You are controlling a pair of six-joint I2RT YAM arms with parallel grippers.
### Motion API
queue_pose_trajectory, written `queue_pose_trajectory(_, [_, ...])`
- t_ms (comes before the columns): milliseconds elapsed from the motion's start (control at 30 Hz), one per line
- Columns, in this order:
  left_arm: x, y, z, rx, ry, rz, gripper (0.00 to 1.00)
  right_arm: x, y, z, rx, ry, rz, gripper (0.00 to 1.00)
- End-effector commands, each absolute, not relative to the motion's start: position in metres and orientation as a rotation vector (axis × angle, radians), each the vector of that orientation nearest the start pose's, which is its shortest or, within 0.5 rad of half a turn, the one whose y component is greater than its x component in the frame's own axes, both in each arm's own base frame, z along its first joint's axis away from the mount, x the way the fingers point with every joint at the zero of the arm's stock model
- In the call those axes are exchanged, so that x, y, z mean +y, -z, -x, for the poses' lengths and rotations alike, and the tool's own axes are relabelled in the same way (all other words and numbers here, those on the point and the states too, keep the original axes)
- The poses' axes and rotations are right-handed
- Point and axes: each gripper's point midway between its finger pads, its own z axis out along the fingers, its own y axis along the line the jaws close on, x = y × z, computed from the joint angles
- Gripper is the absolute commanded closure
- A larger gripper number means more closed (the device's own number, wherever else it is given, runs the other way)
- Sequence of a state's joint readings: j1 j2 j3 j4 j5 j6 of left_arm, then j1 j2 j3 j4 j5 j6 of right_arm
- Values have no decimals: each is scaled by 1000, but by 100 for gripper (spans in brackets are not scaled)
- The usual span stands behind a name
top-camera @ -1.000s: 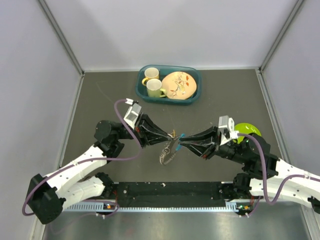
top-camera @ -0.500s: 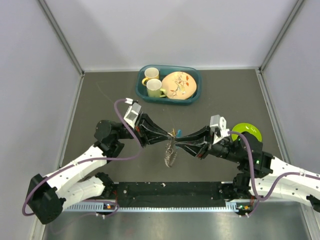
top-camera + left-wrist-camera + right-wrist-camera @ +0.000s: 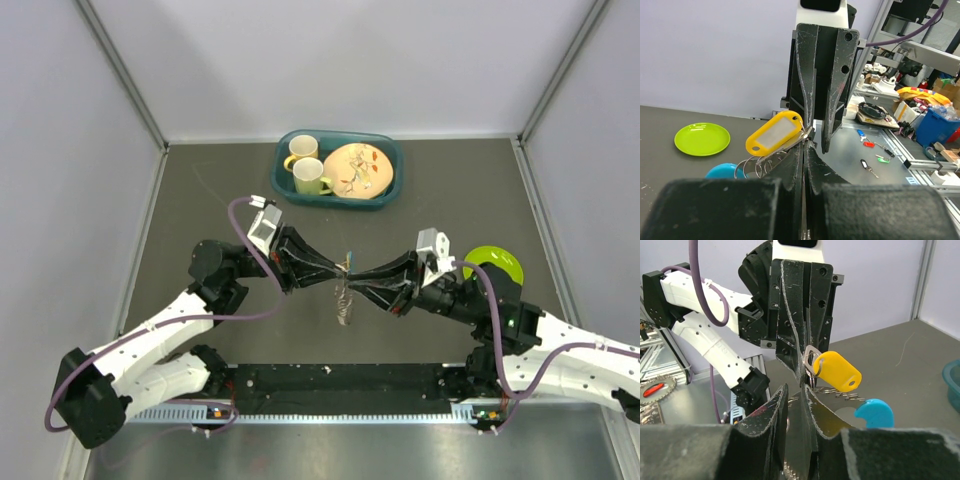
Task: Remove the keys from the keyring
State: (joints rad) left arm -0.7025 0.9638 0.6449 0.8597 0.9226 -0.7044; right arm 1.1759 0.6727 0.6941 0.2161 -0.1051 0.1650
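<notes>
Clamping my left claw (image 3: 338,268) shut on the keys (image 3: 344,300), I am holding the bunch hanging above the surface (image 3: 200,200). My right claw (image 3: 357,275) is meeting it tip to tip, fingers narrowly parted; I cannot tell whether it is grasping anything.

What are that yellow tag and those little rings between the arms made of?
The yellow tag looks like glossy moulded plastic: smooth, evenly coloured, with a pale insert, maybe paper. The rings look like thin polished metal wire, silvery with bright glints; which metal I cannot tell.
</notes>
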Motion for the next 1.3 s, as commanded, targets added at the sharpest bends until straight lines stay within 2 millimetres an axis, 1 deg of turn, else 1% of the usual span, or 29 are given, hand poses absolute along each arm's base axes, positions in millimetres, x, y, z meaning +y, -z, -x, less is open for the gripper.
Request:
queue_pose_trajectory(0, [-289, -389, -99, 969, 1632, -974, 100, 290, -374, -104, 1170, -1160, 728, 83])
queue_pose_trajectory(100, [-289, -389, -99, 970, 1625, -972, 100, 286, -373, -103, 1176, -1143, 739, 83])
queue_pose_trajectory(133, [-289, -390, -99, 969, 1624, -972, 100, 285, -370, -102, 1175, -1131, 755, 82])
queue_pose_trajectory(167, [-288, -390, -99, 967, 1625, -975, 100, 284, -368, -101, 1172, -1126, 765, 78])
queue_pose_trajectory(267, [-289, -390, -99, 968, 1623, -976, 100, 280, -365, -102, 1158, -1108, 766, 76])
queue_pose_trajectory(533, [-289, -392, -99, 965, 1624, -974, 100, 281, -369, -102, 1143, -1096, 775, 78])
queue_pose_trajectory(900, [-288, -393, -98, 962, 1628, -975, 100, 291, -372, -100, 1132, -1131, 785, 78])
queue_pose_trajectory(1133, [-288, -391, -97, 959, 1633, -981, 100, 290, -379, -100, 1118, -1144, 761, 78])
queue_pose_trajectory(1267, [-287, -391, -95, 952, 1636, -988, 100, 291, -378, -100, 1121, -1149, 765, 78])
